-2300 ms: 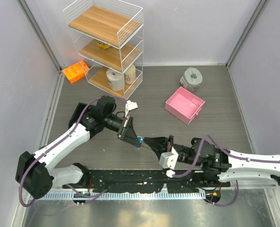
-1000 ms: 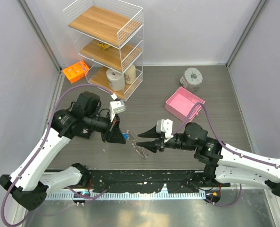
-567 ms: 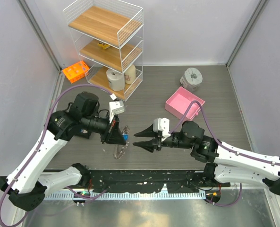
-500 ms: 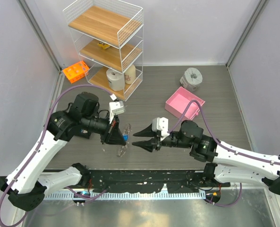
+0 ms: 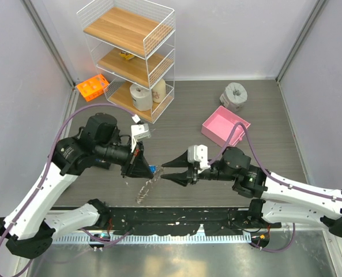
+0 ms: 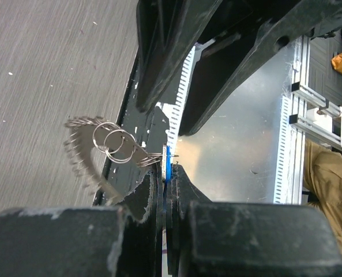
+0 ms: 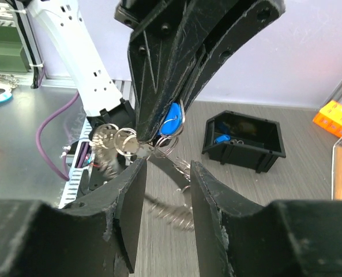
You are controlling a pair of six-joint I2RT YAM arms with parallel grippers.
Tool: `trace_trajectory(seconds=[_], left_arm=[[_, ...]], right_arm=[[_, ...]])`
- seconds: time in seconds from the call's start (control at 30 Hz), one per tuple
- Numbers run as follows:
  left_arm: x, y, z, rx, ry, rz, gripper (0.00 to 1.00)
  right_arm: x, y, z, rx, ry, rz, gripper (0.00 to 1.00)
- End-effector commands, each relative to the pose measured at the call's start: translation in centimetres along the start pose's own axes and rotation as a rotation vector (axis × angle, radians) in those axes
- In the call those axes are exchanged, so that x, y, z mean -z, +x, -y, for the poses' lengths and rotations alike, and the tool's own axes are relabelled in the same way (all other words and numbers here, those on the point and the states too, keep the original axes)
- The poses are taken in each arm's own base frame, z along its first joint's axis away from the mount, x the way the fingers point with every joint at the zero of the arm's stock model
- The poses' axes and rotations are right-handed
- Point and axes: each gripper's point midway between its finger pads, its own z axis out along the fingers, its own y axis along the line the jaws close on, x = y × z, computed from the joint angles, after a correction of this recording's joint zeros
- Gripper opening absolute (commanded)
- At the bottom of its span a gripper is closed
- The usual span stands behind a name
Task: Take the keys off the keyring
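The keyring (image 6: pixel 89 167), a large silver chain loop, hangs in the air over the near part of the dark wood-grain table (image 5: pixel 217 104), between the two grippers. It is a chain of small silver links (image 6: pixel 74 151), edged like saw teeth. A few small silver split rings (image 6: pixel 116 144) link the loop to a blue-headed key (image 6: pixel 167 158). In the right wrist view the loop is smeared by motion blur, so single links cannot be told apart there. Whether its lowest edge touches the table cannot be told.

The left gripper (image 6: pixel 166 172) has its jaws clenched on the blue-headed key, and the whole bunch dangles from that one grip. The right gripper (image 5: pixel 163 171) faces it from the other side. Its jaws are spread and grasp nothing, and its tips are just beside the blue head and the split rings. From its own camera the blurred loop shows through the gap between its fingers (image 7: pixel 127 213).

Behind the left gripper sits a black open bin (image 7: pixel 245 138) with something blue inside. Farther back to the right lies a pink square tray (image 5: pixel 214 134). Beyond the tray stands a grey round roll with a star top (image 5: pixel 235 95). At the far left stands a white wire shelf with wooden boards (image 5: pixel 121 29). A white paper roll (image 5: pixel 140 95) sits on its lowest board, and a small orange rack (image 5: pixel 93 87) lies beside the shelf.
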Motion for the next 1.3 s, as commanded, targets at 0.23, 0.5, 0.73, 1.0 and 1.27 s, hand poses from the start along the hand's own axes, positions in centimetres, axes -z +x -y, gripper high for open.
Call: trace_trajectory(seconds=[0.23,0.5,0.73,1.0,1.27], left_arm=[[1.9,-1.4,3.3,-0.244,0.097,0.086,0.00],[2.7,-0.5,4.8,-0.474,0.174,0.111,0.00],[2.6,-0.1,5.4,-0.511,0.222,0.097,0.00],[2.5,-0.4,5.5,-0.542,0.229,0.095,0.00],[2.4,-0.8,5.5,-0.554,0.224,0.096,0.00]], right_arm=[[1.6,-4.5,-0.1,0.118,0.002,0.098,0.42],[0.7,-5.4,0.5,0.143,0.002,0.080,0.41],[-0.3,-6.1,0.3,0.138,-0.029,0.092,0.41],[-1.7,-5.8,-1.2,0.104,-0.138,0.100,0.42],[-1.9,-5.3,-2.4,0.080,-0.203,0.101,0.42]])
